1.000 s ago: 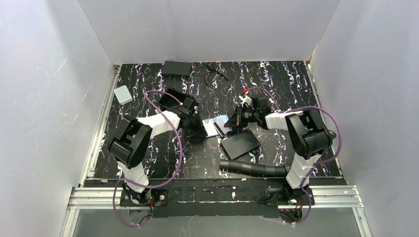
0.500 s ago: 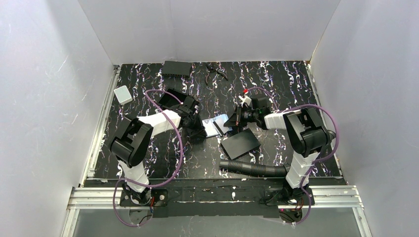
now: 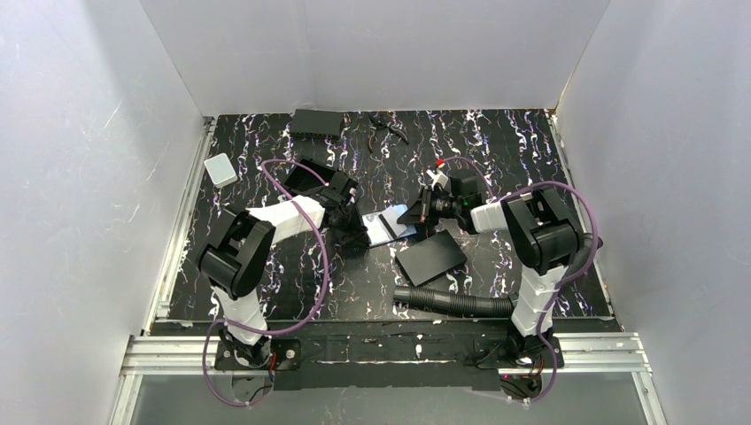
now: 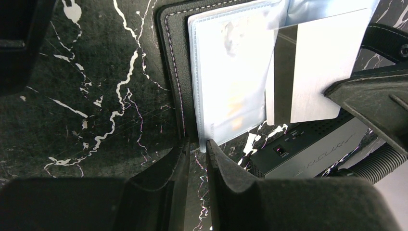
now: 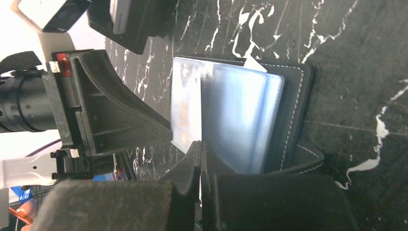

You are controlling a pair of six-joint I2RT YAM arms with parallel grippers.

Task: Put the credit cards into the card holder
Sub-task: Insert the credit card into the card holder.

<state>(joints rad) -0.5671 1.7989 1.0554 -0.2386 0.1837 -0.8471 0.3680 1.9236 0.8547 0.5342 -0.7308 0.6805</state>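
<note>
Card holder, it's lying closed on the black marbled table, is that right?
Not closed. The card holder is lying open on the black marbled table, with its clear sleeves facing up. The left wrist view shows this.

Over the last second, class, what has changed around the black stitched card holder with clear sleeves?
The right gripper, shut on a pale glossy credit card, edged slightly left toward the open card holder. The left gripper stays clamped on the holder's edge. The matte black box, ribbed black hose and small white box lie unchanged.
</note>
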